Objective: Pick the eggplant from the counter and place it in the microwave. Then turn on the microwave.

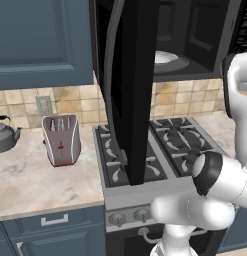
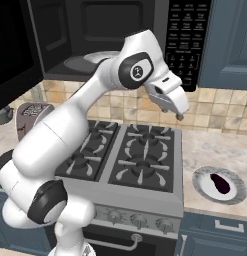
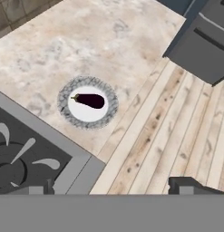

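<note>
On the counter [image 2: 207,145] right of the stove [image 2: 130,160], the eggplant [image 2: 220,184] lies on a plate [image 2: 202,184].
Gripper [image 2: 179,116] hangs above the burners, fingers apart, empty; microwave [image 2: 115,37] door open, keypad lettering unreadable; toaster [image 1: 61,140] and kettle [image 1: 4,134] left.

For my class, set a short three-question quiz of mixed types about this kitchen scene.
1. True or false: the small dark purple eggplant lies on a round white plate with a grey speckled rim.
2. The large black microwave's door is: A) shut B) open.
3. Fill in: the pincer hangs above the grey gas ____.

Key: 1 true; 2 B; 3 stove.
</note>
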Tool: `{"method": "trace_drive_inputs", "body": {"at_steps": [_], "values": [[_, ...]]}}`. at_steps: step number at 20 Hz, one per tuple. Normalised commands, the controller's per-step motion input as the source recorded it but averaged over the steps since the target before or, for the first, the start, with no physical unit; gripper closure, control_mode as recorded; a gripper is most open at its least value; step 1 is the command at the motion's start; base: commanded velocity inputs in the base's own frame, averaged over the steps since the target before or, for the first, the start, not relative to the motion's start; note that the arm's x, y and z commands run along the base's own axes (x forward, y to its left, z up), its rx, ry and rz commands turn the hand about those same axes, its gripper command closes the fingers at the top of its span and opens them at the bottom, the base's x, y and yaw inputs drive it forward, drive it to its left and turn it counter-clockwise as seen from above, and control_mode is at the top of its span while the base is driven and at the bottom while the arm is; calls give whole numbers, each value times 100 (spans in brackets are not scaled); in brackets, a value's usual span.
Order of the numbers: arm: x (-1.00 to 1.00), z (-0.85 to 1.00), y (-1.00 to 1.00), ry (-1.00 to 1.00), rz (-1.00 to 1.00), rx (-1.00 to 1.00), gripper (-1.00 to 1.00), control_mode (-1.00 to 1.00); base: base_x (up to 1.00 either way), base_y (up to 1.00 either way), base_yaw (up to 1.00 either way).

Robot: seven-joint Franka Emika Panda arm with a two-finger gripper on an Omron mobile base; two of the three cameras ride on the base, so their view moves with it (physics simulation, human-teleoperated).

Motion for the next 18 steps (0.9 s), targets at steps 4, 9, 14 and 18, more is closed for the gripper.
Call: {"method": "trace_drive_inputs", "body": {"at_steps": [4,9,14,18], "values": [[1,-1,-12,0,-1,6,-100,-100,0,0,0],[4,-8,-5,0,0,9,-100,-100,0,0,0],[11,-10,-3,0,0,9,-100,-100,0,0,0],[14,-5,-3,0,0,6,-100,-100,0,0,0]]}}
